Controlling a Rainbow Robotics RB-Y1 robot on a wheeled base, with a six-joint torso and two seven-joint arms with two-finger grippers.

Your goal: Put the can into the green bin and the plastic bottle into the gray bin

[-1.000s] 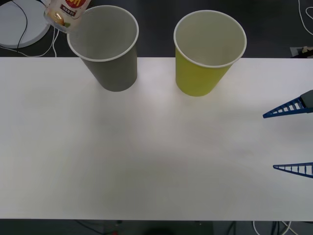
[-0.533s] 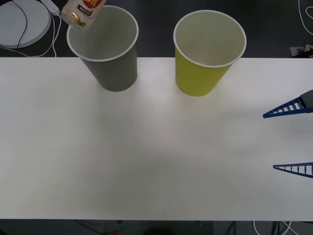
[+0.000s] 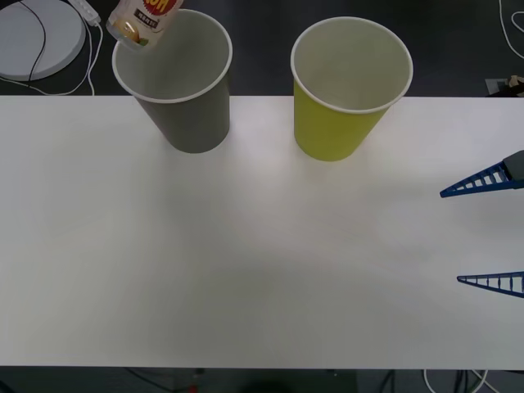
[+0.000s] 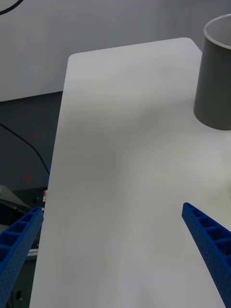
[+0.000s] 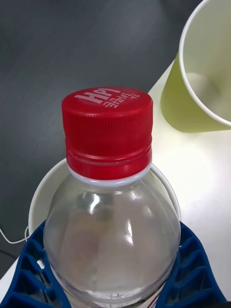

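Observation:
The plastic bottle (image 3: 144, 21), clear with a red cap (image 5: 107, 124) and a yellow-and-red label, hangs tilted over the far left rim of the gray bin (image 3: 176, 82). My left gripper (image 5: 113, 288) is shut on the bottle's body, with a blue finger on each side. The gray bin's white rim (image 5: 38, 202) lies just below the bottle. The green bin (image 3: 348, 90) stands upright to the right of the gray one. At the table's right edge my right gripper (image 3: 490, 231) stays open and holds nothing. The can is out of view.
Both bins stand at the far edge of the white table (image 3: 262, 246). Behind the table at far left, a white round disc (image 3: 37, 37) with cables lies on the dark floor. The right wrist view shows the gray bin (image 4: 216, 82) across bare tabletop.
The bottle, held by my left gripper, has moved right, from beside the gray bin's left rim to over it. The right arm has not moved.

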